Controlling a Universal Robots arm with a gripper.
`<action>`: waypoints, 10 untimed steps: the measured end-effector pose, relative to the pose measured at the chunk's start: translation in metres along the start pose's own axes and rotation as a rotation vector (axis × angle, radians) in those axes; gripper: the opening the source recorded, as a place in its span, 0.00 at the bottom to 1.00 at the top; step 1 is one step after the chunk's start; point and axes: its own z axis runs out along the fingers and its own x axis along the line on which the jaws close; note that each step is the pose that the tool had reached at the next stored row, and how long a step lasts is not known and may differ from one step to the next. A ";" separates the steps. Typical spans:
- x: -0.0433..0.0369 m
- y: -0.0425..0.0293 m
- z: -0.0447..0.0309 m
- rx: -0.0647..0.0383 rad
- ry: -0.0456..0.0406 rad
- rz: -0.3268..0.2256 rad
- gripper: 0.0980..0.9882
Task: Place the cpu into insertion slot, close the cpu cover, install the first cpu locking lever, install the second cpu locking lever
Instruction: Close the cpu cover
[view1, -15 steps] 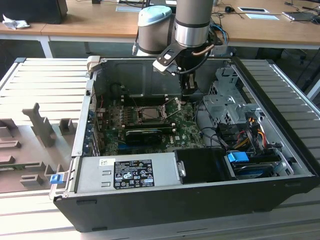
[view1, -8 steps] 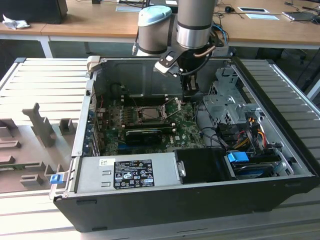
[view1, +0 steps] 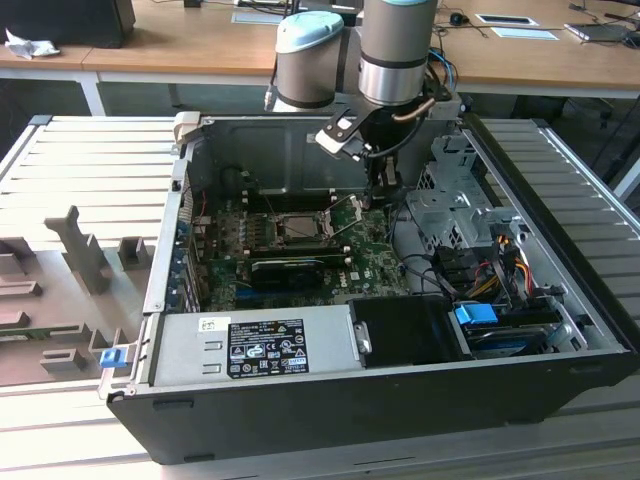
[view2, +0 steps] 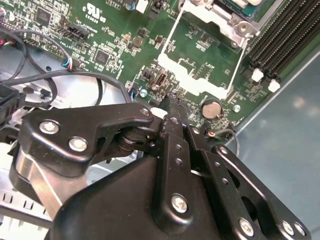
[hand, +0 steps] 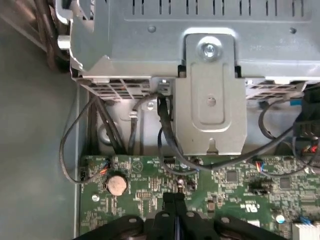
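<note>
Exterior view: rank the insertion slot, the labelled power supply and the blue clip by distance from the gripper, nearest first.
From the gripper:
1. insertion slot, just toward the exterior view's left.
2. power supply, along the case's front edge.
3. blue clip, farthest toward the exterior view's left.

The hand (view2: 172, 102) is black, built of bolted linkage arms. Its fingers meet at the tips, with no gap visible between them. The tips sit over the edge region of the green board (view2: 110, 30), near a round coin cell (view2: 211, 108); contact with the board cannot be determined. The open metal CPU cover frame lies between the tips and a corner of the insertion slot (view2: 226, 12), which shows a silvery metal rim. Long black slots (view2: 285, 35) with white latches (view2: 257, 75) run beside that socket. Black cables (view2: 50, 75) loop off the board's opposite edge. A plain grey chassis panel (view2: 285, 150) borders the board beyond the latches.
</note>
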 end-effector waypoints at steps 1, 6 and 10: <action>0.0001 -0.0003 0.0024 0.000 0.0002 0.000 0.01; 0.0001 -0.0066 0.0035 0.002 0.0034 0.000 0.01; 0.0001 -0.0124 0.0026 0.006 0.0113 0.000 0.01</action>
